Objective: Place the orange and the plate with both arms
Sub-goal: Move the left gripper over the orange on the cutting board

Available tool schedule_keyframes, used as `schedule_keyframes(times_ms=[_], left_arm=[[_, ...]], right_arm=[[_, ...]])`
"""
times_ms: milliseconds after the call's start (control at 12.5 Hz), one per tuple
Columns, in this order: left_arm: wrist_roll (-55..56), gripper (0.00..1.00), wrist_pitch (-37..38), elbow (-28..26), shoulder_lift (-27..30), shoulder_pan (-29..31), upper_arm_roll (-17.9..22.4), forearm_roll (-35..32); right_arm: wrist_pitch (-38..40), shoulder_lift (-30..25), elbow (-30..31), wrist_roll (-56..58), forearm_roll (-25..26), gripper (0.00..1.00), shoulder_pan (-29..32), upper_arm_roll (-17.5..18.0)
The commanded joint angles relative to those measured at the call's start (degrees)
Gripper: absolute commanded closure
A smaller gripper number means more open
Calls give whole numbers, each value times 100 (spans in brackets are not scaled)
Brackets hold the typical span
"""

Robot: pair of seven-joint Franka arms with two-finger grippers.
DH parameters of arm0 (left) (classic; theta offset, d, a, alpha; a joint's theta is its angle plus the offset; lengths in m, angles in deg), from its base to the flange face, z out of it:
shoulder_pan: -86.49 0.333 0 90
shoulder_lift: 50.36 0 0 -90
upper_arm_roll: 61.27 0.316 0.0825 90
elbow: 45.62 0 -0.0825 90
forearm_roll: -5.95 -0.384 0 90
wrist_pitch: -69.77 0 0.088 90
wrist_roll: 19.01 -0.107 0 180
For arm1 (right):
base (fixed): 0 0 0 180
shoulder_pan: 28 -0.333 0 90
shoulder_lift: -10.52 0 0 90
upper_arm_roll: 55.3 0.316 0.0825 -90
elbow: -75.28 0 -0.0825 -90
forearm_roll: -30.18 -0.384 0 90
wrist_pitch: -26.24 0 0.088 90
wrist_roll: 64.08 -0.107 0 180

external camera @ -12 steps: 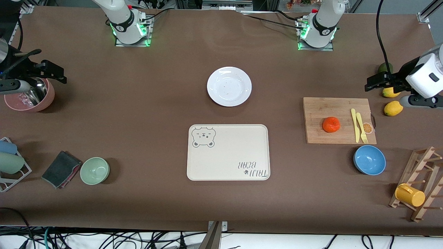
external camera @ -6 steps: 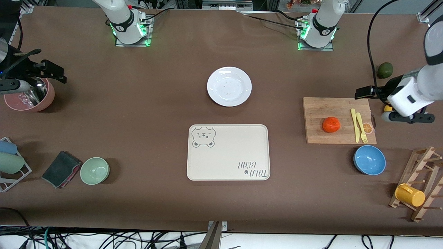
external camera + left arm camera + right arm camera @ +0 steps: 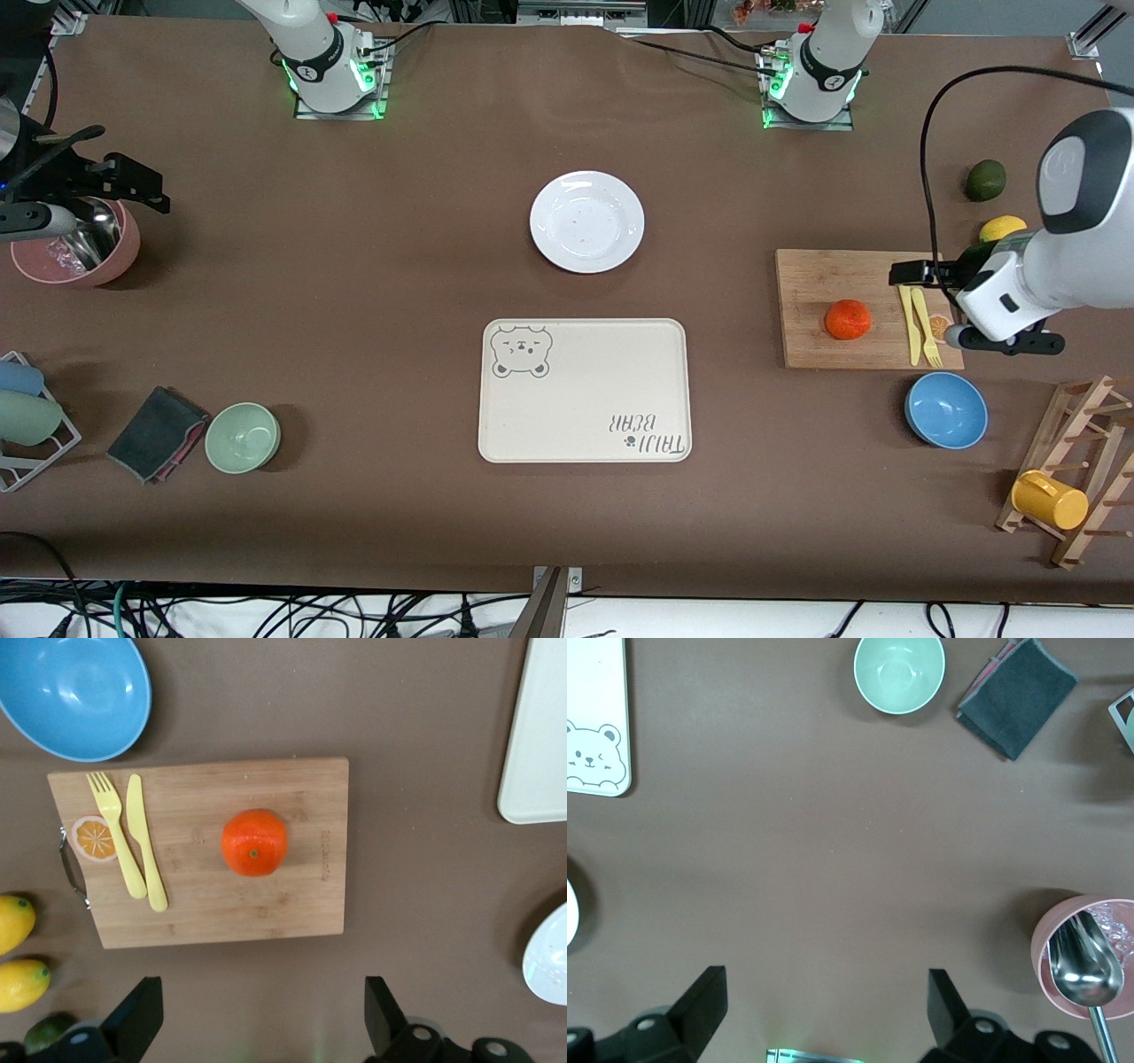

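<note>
Over the cutting board (image 3: 868, 307), left gripper (image 3: 904, 272) spread wide, right gripper (image 3: 146, 186) waiting.

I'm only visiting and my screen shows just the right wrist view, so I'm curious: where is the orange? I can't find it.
Observer: The orange lies on a wooden cutting board, toward the left arm's end of the table.
Visitor: Is anything holding it?
Observer: No. The left gripper hangs open in the air by the board, touching nothing; the right gripper waits open by the pink bowl.
Visitor: And the plate?
Observer: The plate has nothing on it and sits farther from the front camera than the bear tray.
</note>
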Motion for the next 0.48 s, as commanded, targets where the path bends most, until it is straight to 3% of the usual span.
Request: schedule_keyframes(times_ms=[0,401], left_arm=[[-183,0,-690,-685,105,41,-3,-96],[-183,0,-1674,-1555,105,68,-3,-104]], right_arm=[[264,6,-125,19,16,0,3,0],[318,6,-125,-16,33,0,3,0]])
